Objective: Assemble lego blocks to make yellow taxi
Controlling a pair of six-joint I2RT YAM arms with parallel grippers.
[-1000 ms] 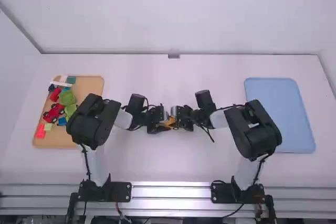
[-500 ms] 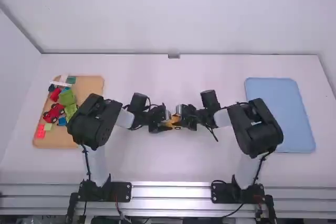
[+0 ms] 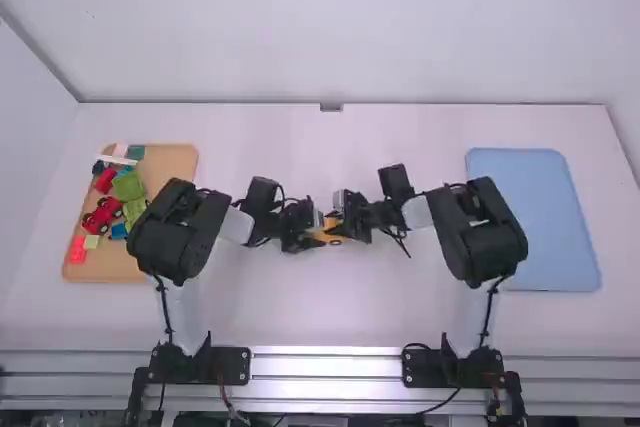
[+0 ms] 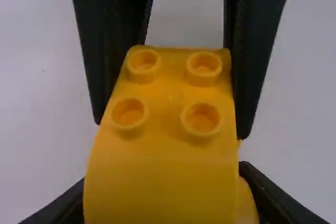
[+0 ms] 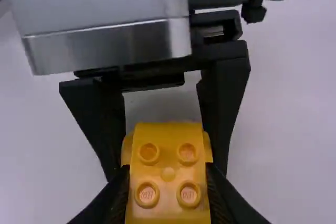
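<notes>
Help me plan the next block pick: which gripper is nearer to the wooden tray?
Left. The left gripper is mid-table, right of the tray, on the tray side of the yellow blocks; the right gripper is at their far side.

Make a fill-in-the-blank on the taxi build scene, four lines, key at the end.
1. The left gripper and right gripper both hold Lego pieces coloured ____.
2. In the left wrist view, the yellow top shows ____ round studs.
3. On the tan tray, the toy car has a body coloured ____.
4. The tray beyond the right arm, at the table's right side, is ____.

Key: yellow; four; red; blue.
</notes>
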